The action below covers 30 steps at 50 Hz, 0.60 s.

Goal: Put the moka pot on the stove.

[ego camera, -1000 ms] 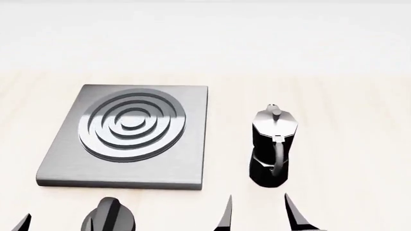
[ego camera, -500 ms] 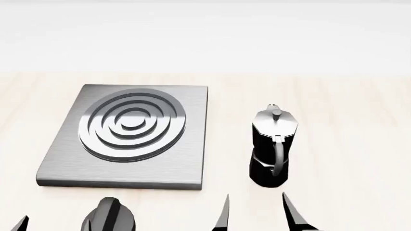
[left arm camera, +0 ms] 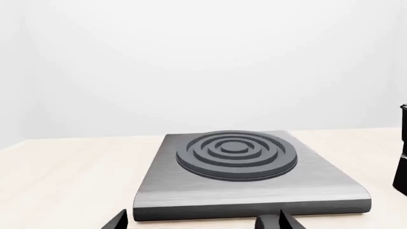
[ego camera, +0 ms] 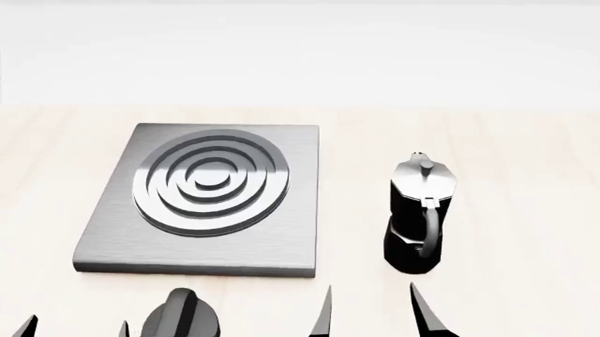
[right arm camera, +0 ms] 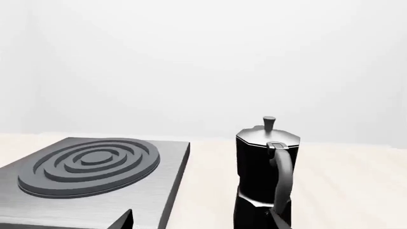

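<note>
The moka pot [ego camera: 420, 217] is glossy black with a silver lid. It stands upright on the pale wooden table, to the right of the stove [ego camera: 112, 242], with its handle facing me. The stove is a brushed-grey plate with a ring burner [ego camera: 211, 184]. My right gripper [ego camera: 373, 317] is open just in front of the pot and holds nothing. In the right wrist view the moka pot [right arm camera: 258, 167] lines up with one fingertip [right arm camera: 280, 221], not with the gap of the right gripper [right arm camera: 202, 223]. My left gripper [left arm camera: 203, 224] is open in front of the stove [left arm camera: 190, 198].
A squat black knob [ego camera: 183, 317] lies on the table near the stove's front edge, beside the left gripper [ego camera: 75, 330]. It also shows in the left wrist view as a knob [left arm camera: 268, 222] by one fingertip. A plain white wall stands behind the table.
In the head view the stove, pot and knob now sit slightly further right. The pot keeps its place beside the stove. Both left fingertips are still in view. Both grippers stay open.
</note>
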Tool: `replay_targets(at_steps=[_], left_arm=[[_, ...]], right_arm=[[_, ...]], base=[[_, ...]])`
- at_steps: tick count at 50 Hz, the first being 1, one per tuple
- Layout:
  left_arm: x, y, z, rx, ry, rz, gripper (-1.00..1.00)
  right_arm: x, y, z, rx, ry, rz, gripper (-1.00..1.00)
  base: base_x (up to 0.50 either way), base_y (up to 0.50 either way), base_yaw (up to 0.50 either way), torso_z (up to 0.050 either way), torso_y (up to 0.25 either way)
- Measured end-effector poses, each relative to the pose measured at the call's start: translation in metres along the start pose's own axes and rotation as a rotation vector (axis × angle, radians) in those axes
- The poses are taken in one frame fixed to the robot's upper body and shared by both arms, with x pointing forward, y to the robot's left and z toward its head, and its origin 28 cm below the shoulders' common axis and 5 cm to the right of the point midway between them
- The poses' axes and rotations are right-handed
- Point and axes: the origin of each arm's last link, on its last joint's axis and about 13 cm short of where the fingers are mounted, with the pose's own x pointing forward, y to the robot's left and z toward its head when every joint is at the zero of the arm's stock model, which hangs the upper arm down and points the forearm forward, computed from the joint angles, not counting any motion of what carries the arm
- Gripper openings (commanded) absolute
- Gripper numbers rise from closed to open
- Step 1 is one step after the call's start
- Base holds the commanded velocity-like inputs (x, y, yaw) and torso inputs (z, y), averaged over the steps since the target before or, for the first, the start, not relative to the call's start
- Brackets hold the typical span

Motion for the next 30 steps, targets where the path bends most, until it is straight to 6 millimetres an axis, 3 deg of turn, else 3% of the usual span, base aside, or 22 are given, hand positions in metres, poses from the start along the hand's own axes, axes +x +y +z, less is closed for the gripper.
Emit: replay_targets(at_steps=[30], left_arm=[[-0.0005, 0.0015, -0.0002, 0.004, 0.003, 0.005, 1.0]], right_arm=[[0.0014, 0.0014, 0.0004, 0.002, -0.003, 0.006, 1.0]], base=[[0.0, 0.08, 0.0, 0.0, 0.0]])
